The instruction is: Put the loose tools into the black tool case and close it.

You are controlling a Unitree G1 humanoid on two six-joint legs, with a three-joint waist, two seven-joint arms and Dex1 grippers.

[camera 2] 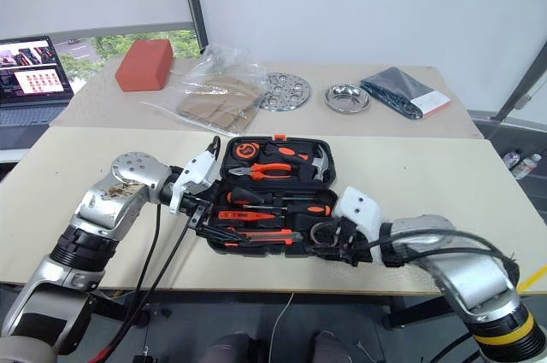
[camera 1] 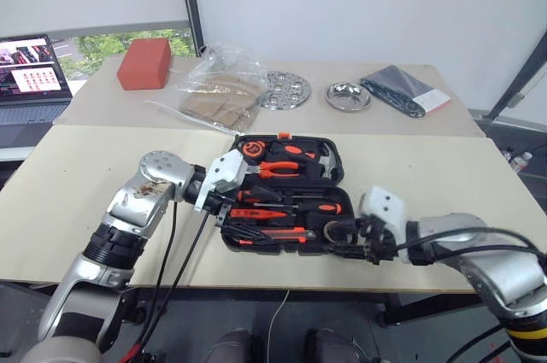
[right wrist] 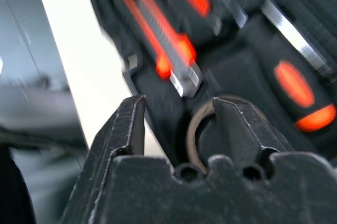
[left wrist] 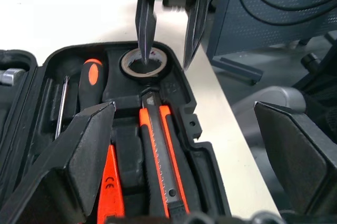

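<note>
The black tool case point(camera 1: 342, 166) lies open near the table's front edge. Pliers, a hammer and a tape measure fill its far half. Its near half holds two screwdrivers point(camera 1: 291, 207), the orange tester screwdriver point(left wrist: 110, 187) and the utility knife point(left wrist: 158, 161). The grey tape roll point(left wrist: 164, 61) sits in the recess at the near right corner. My right gripper point(camera 1: 340, 231) is open there: one finger reaches into the roll's hole and the other stands outside the case wall. My left gripper point(camera 1: 220, 207) hangs wide open over the case's left end with nothing in it.
On the far table are a red box point(camera 1: 144, 64), a clear plastic bag point(camera 1: 218, 90), a perforated metal disc point(camera 1: 286, 90), a steel bowl point(camera 1: 348, 96) and a dark folded bag point(camera 1: 406, 90). A laptop point(camera 1: 30, 77) stands at the far left.
</note>
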